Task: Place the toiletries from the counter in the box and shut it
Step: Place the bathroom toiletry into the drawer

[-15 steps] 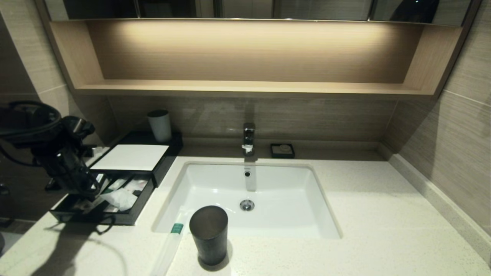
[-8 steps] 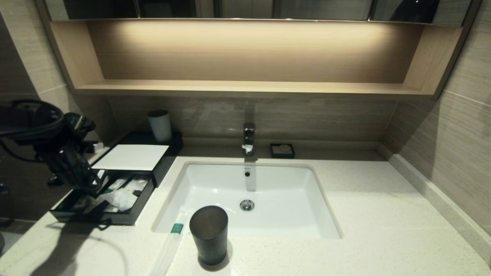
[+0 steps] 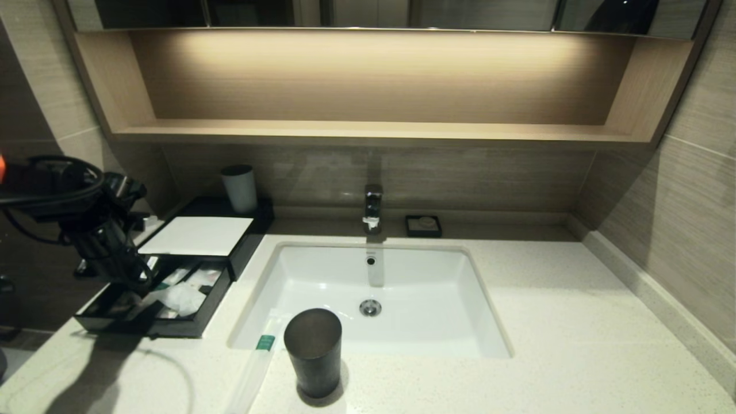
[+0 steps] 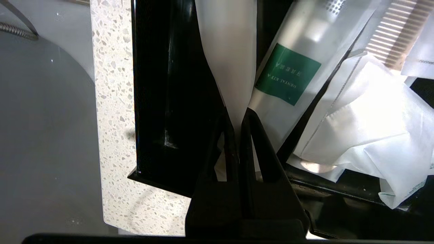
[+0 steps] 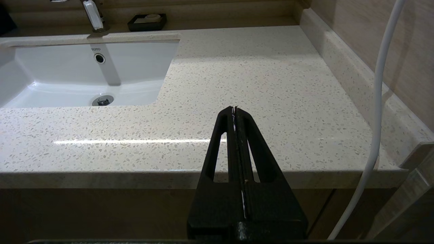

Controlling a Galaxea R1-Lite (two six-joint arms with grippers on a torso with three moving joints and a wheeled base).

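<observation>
One packet (image 4: pixel 226 57) is pinched in the left gripper (image 4: pixel 240 118) over the box's (image 3: pixel 198 328) open drawer, near its outer wall; another (image 3: pixel 256 368) lies on the counter (image 3: pixel 546 322). Right gripper (image 5: pixel 234 109) closed, empty, off the counter's front edge.

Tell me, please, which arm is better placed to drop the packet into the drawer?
Left: the left gripper already pinches the packet over the open drawer; the right gripper is far off.
</observation>
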